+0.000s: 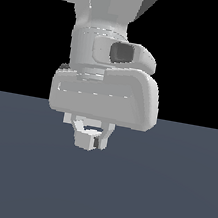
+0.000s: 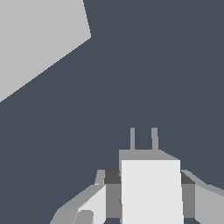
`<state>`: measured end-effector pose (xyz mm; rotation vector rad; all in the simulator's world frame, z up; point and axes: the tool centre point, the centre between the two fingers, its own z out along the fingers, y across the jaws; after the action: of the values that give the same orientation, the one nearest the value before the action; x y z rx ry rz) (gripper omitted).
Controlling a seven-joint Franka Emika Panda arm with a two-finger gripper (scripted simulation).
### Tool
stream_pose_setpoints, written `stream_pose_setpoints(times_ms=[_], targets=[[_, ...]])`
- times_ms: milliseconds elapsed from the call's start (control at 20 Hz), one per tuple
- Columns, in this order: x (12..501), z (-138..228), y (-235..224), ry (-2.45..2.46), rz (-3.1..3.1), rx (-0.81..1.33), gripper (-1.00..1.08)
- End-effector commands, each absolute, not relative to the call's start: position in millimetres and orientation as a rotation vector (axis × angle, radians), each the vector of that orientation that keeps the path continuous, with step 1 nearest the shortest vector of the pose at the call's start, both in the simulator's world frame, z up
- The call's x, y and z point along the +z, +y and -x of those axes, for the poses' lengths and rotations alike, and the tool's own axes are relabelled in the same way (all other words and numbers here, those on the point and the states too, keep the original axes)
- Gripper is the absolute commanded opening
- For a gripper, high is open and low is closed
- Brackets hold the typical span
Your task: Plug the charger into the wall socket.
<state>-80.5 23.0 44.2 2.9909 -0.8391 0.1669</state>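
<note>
The charger is a small off-white block with two short grey prongs sticking out of one face. My gripper is shut on the charger, one finger pressed to each side. In the exterior view the gripper hangs under the large white hand, and the charger shows between the fingertips, just above the floor. The wall socket appears in the wrist view as part of a flat light grey plate, away from the prongs. Its slots are out of view. The socket shows only in part in the exterior view.
A dark blue-grey floor spreads under the hand in the exterior view, with black background behind. The arm fills the upper middle of that view.
</note>
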Motion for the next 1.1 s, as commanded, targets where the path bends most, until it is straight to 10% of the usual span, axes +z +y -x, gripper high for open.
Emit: stream_pose_setpoints(times_ms=[0, 1050], targets=[[50, 77, 24, -0.732, -3.022, 0.17, -1.0], [93, 60, 39, 0.052, -3.137, 0.174, -1.0]])
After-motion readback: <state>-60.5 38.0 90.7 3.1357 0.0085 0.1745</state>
